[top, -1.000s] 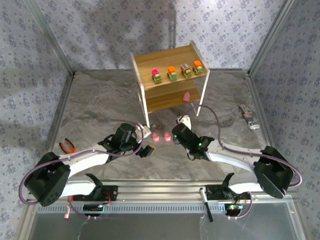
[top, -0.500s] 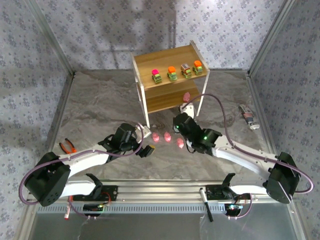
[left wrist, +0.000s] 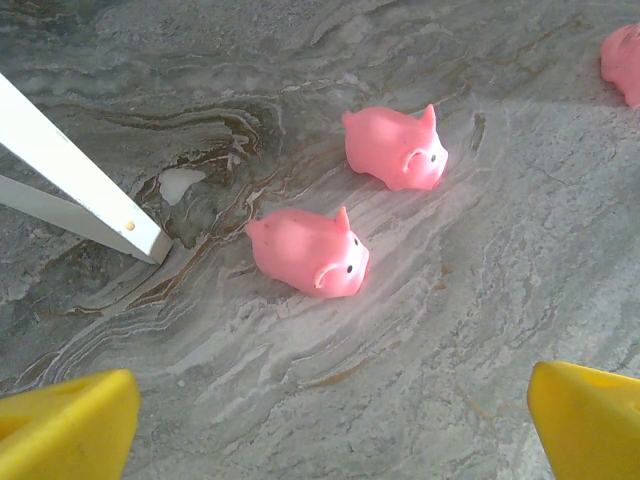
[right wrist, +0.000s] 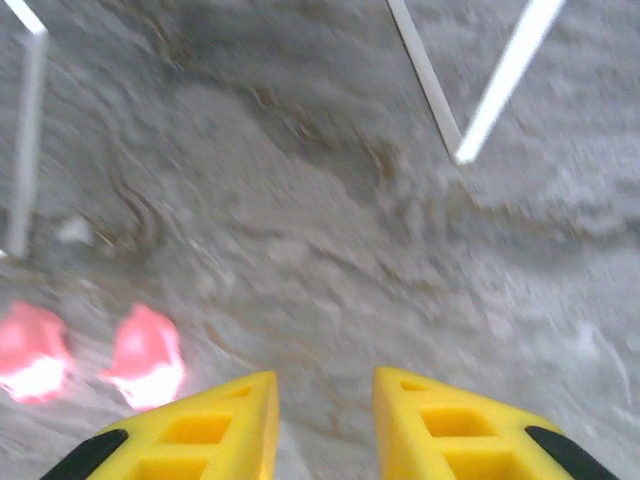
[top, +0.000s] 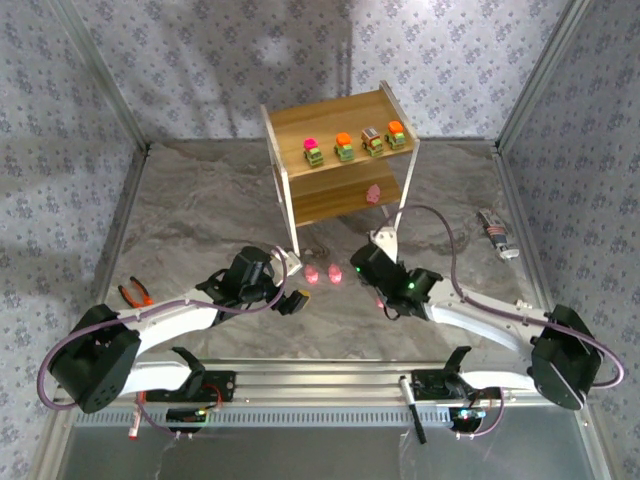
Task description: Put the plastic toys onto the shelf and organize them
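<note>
**A:** Where do the toys stand?

**B:** Four cars sit in a row on the top tier of the shelf [top: 325, 118]: a pink-topped car [top: 313, 151], an orange-topped car [top: 344, 146], a brownish-topped car [top: 371, 140], and a second orange car [top: 396, 133] at the right end. A pink figure [top: 374, 193] sits on the lower tier, toward its right side.

**A:** And the others?

**B:** Three pigs are on the grey desk [top: 200, 210], in front of the shelf. The near pig [left wrist: 310, 252] and the far pig [left wrist: 395, 148] stand side by side, apart. The near one is close to the shelf's white leg [left wrist: 80, 185]. A third pig [left wrist: 625, 60] is cut off at the corner of the left wrist view.

**A:** The fingers?

**B:** The left fingers [left wrist: 70, 425] are spread wide with nothing between them, just short of the two pigs. The right fingers [right wrist: 215, 425] stand a little apart, empty, low over the desk. The two pigs are blurred off to their left.

**A:** Anything else?

**B:** Orange-handled pliers [top: 135, 293] lie at the desk's left edge, well apart from the toys
</note>
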Available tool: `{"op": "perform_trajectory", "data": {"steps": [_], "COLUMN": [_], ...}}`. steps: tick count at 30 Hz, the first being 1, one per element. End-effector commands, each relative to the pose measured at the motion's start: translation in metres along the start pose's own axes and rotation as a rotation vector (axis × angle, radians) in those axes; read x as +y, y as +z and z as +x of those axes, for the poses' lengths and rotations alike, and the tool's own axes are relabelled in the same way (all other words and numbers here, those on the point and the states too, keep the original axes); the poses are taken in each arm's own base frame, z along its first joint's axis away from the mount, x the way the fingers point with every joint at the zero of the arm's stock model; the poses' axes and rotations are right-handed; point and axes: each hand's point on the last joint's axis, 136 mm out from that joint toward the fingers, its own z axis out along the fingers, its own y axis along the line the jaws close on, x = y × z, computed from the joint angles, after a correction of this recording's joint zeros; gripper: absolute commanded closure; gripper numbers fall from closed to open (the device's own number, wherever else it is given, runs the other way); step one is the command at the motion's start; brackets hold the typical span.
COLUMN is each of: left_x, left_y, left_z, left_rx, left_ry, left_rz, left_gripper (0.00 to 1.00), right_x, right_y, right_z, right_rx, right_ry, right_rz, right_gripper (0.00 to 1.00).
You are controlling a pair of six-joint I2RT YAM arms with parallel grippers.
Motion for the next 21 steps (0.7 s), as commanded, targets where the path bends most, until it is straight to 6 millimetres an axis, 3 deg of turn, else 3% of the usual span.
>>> {"op": "perform_trajectory", "data": {"steps": [1, 4, 9, 14, 21], "left_x": [-0.001, -0.002, -0.003, -0.003, -0.002], "left_y": [-0.002, -0.001, 0.0, 0.0, 0.0], "left_z": [-0.013, -0.012, -0.012, -0.01, -0.011], "left_rx": [-0.035, -0.031, -0.027, -0.024, -0.028], "left_ry": [0.009, 0.007, 0.009, 0.009, 0.013], "left_rz": [0.017, 0.019, 0.023, 0.024, 0.019], "left_gripper": [0.0, 0.0, 0.0, 0.0, 0.0], "right_x": [-0.022, -0.032, -0.029, -0.031, -0.024], "right_y": [-0.007, -0.014, -0.022, -0.022, -0.015], "right_z": [0.03, 0.049, 0.071, 0.089, 0.114], "right_rx": [0.064, 0.097, 0.144, 0.196, 0.294], "right_ry": [0.071, 0.074, 0.089, 0.089, 0.095], "right_rz": [0.054, 0.079, 0.074, 0.092, 0.079], "right_gripper": [0.67, 0.66, 0.66, 0.54, 0.52]}}
